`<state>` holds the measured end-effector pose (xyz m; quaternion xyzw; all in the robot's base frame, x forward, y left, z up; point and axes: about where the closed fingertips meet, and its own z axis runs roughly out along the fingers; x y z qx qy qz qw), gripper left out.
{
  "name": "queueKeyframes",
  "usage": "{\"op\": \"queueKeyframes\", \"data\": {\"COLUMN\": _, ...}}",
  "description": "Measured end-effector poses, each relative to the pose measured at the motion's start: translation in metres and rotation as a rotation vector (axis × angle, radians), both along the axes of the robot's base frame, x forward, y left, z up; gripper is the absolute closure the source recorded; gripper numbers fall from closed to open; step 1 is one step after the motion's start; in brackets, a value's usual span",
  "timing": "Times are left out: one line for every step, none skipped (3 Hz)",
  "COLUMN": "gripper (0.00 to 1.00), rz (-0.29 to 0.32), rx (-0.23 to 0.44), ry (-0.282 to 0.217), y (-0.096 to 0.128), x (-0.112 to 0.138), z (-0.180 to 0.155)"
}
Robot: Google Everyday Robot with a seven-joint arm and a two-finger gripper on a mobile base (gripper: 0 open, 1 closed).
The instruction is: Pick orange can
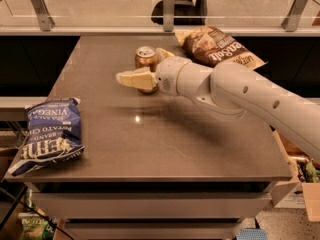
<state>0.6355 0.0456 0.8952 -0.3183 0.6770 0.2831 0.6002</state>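
Note:
The orange can (145,57) stands upright at the back middle of the grey table (165,144), its silver top showing. My gripper (141,65) reaches in from the right on a white arm. Its fingers are open and straddle the can. The near finger (135,78) lies in front of the can's lower part and hides it. The far finger (163,53) shows just behind the can on the right. I cannot tell whether the fingers touch the can.
A brown chip bag (217,46) lies at the table's back right, close behind the arm. A blue chip bag (50,134) lies at the front left edge. A glass railing (100,6) runs behind the table. A cardboard box (300,194) stands on the floor at right.

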Motion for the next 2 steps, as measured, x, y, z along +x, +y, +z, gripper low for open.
{"op": "queueKeyframes", "data": {"gripper": 0.41, "rz": 0.004, "rx": 0.000, "ry": -0.001, "y": 0.0023, "x": -0.0006, "z": 0.0005}}
{"op": "queueKeyframes", "data": {"gripper": 0.65, "rz": 0.007, "rx": 0.000, "ry": -0.001, "y": 0.0044, "x": -0.0012, "z": 0.0011}}
